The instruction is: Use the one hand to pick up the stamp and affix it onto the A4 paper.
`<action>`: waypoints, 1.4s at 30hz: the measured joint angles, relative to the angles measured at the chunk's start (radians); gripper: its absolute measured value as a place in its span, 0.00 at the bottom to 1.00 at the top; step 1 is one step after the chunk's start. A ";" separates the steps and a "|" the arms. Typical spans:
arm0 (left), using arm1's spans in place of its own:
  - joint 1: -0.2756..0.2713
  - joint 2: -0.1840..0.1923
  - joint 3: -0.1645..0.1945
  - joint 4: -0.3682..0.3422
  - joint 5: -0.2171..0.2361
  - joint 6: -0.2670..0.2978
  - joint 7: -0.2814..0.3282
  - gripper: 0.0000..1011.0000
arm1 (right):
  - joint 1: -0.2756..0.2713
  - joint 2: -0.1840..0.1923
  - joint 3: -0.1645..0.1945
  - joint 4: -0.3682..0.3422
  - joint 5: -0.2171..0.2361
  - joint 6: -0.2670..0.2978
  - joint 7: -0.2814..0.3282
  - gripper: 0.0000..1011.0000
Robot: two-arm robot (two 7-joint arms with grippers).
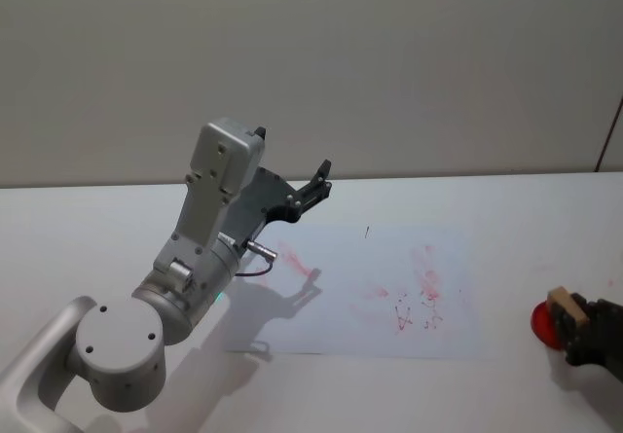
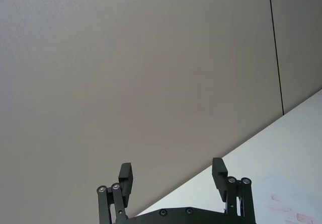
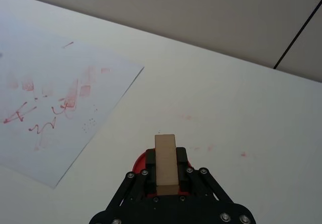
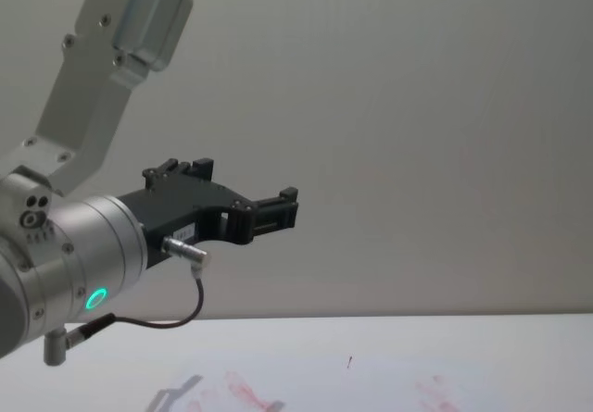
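Stamp: tan block, pinched at flanks in right pincer, over red ink pad. Likely rigid, light; smooth sides, so firm mid-height hold. A4 paper: flat on worktop, leftward of pincer, near. Left pincer: spread, idle aloft.

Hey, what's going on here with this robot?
The right pincer is shut on the tan stamp, at a red pad on the table, to the right of the paper. The paper already bears red marks. The left pincer hangs open in the air above the paper's left end, idle.
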 joint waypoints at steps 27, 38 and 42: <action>0.000 0.000 0.000 0.000 0.000 0.000 0.000 0.99 | 0.065 -0.057 -0.026 -0.090 0.048 -0.123 0.143 0.21; 0.000 0.000 0.000 0.000 0.000 0.000 0.000 0.99 | 0.115 -0.112 -0.078 -0.013 -0.010 -0.080 0.218 0.21; 0.000 0.000 0.000 0.000 0.000 0.000 0.000 0.99 | 0.131 -0.129 -0.094 0.022 -0.044 -0.068 0.234 0.21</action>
